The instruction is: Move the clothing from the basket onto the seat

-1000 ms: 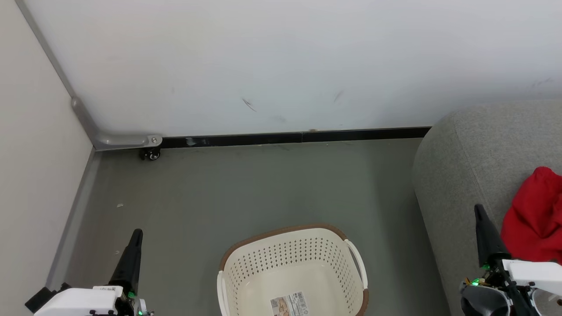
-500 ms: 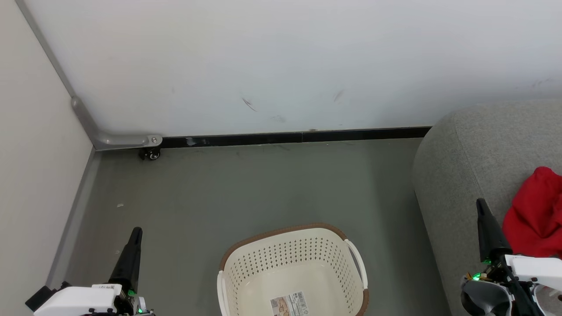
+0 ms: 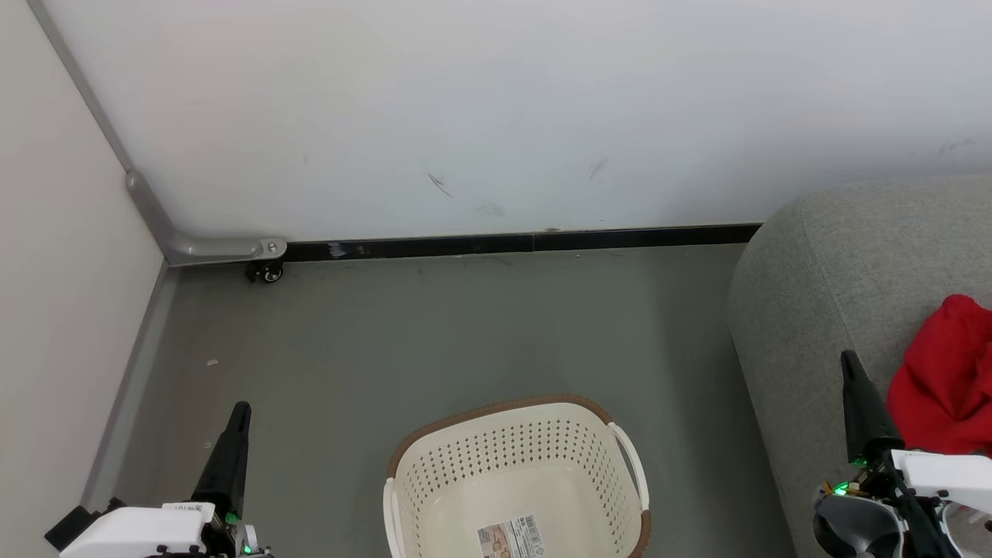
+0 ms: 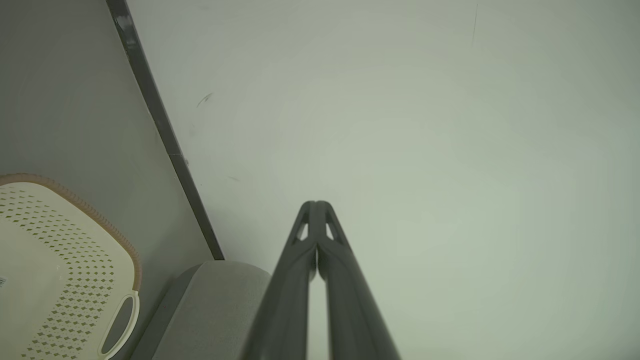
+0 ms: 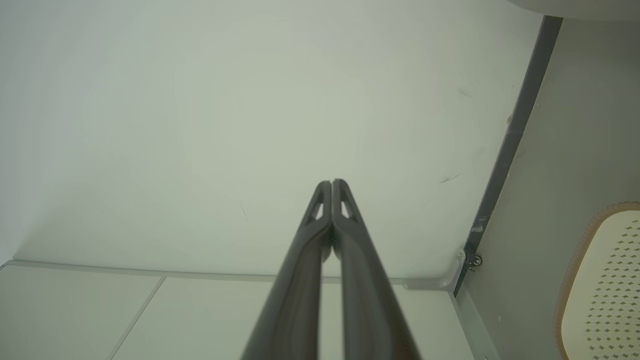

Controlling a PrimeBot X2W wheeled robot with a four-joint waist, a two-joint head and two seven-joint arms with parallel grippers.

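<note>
My two pairs of long dark fingers, left (image 3: 242, 409) and right (image 3: 849, 358), are each pressed together, holding nothing. One heap of bright red soft clothing (image 3: 942, 380) lies on the one light grey upholstered sofa (image 3: 837, 263), just beside my right fingers. One cream-white perforated plastic basket (image 3: 511, 473) stands between both pairs.

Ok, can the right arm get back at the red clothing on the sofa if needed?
Probably yes: the right gripper, jaws shut, hangs beside the clothing on the sofa, nothing between them.
</note>
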